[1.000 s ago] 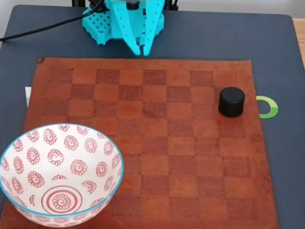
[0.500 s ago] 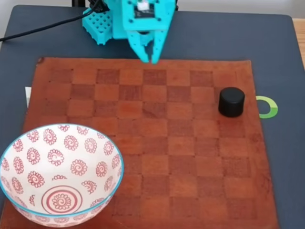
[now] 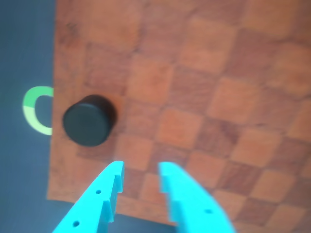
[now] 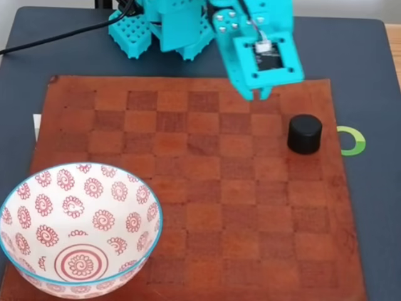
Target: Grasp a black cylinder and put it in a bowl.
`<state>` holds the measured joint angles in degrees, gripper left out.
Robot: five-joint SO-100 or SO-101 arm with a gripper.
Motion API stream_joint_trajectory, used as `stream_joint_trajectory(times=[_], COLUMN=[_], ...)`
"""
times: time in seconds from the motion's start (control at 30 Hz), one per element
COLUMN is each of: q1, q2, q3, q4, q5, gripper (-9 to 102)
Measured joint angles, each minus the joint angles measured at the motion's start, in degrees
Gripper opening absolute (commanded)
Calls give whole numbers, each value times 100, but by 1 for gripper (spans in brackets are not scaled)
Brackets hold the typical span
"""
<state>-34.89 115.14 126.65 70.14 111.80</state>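
Swinging rightward across the top of the fixed view, the turquoise gripper [image 4: 259, 95] is now sitting up and to the left of the black cylinder [image 4: 304, 133], where half a second back it was hanging near the top centre over the board's far edge. Cylinder and bowl [image 4: 152, 207] are not budging.

Claw state: in the wrist view the two fingers [image 3: 140, 180] are standing apart with a clear gap, nothing between them.

Cylinder position: upright on the brown leather checkerboard [image 4: 194, 188], right-hand side of the fixed view, close to the board's edge and the green ring mark [image 4: 352, 141]. In the wrist view the cylinder [image 3: 88, 120] is lying upper left of the finger tips, off their centre line.

Bowl: lower left corner of the fixed view, well apart from the cylinder.

Risks, as I'm judging them:
- descending on this line, one finger could be clipping the cylinder's top or side, knocking it off the board
- gap looking narrower than the cylinder, so no slack
- long diagonal carry to the bowl, so a shallow pinch could be slipping
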Motion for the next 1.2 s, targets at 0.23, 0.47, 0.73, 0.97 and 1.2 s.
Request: stream_joint_trajectory(times=[0.23, 0.47, 0.73, 0.97, 1.2], q1=[-835, -1107, -1143, -1222, -1222], q2=[-624, -1204, -1670, -2118, -2250], q3=[-325, -483, -483, -483, -501], q4=[-149, -817, -1301, -1362, -1380], q5=[519, 545, 545, 545, 545], gripper=[24, 30, 30, 29, 29])
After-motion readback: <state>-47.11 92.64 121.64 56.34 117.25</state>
